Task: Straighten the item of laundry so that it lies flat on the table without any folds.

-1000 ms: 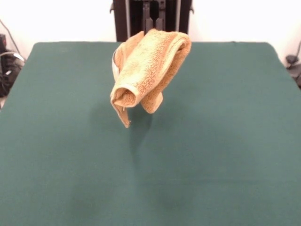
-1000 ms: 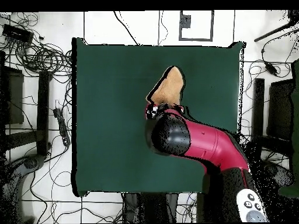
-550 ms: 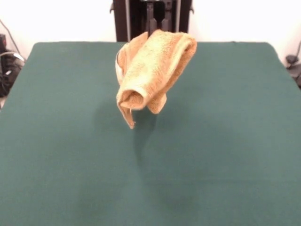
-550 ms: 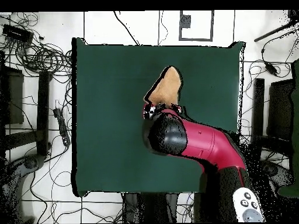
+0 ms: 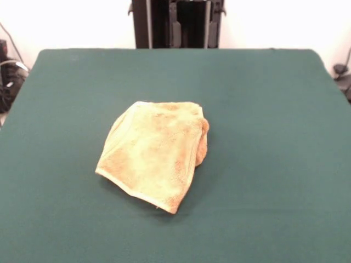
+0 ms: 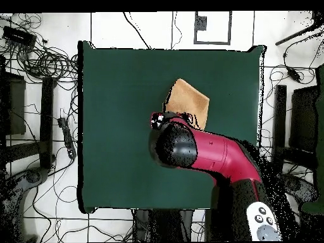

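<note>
Green worktop fills my front view; the towel lies near centre, folded over, bunched at its 3 o'clock edge. I cannot tell the end effector's state under the arm.

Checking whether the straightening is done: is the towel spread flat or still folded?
Still folded. The towel lies on the table doubled over, with a bunched fold along its right edge in the front view.

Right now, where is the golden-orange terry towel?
In the front view the golden-orange terry towel lies on the dark green felt table, near its middle, still folded. Overhead, it sits just beyond the red and black arm.
</note>
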Controlling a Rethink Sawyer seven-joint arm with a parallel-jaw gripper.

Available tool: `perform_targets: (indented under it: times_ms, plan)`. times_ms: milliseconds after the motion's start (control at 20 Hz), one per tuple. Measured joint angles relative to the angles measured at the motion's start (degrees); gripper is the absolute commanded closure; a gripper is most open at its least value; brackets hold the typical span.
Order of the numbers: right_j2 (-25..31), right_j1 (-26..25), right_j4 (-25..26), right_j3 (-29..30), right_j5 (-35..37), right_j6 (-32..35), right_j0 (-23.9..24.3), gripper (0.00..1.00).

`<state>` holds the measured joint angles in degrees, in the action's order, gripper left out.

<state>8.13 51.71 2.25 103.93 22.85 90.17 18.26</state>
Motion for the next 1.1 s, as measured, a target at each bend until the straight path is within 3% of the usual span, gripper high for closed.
perform_targets:
  times_ms: [500, 1100]
  plan:
    - [-0.5, -0.1, 0.0, -0.2, 0.0, 0.0, -0.8, 0.00]
    - [-1.8, -1.5, 0.0, -1.7, 0.0, 0.0, -4.9, 0.00]
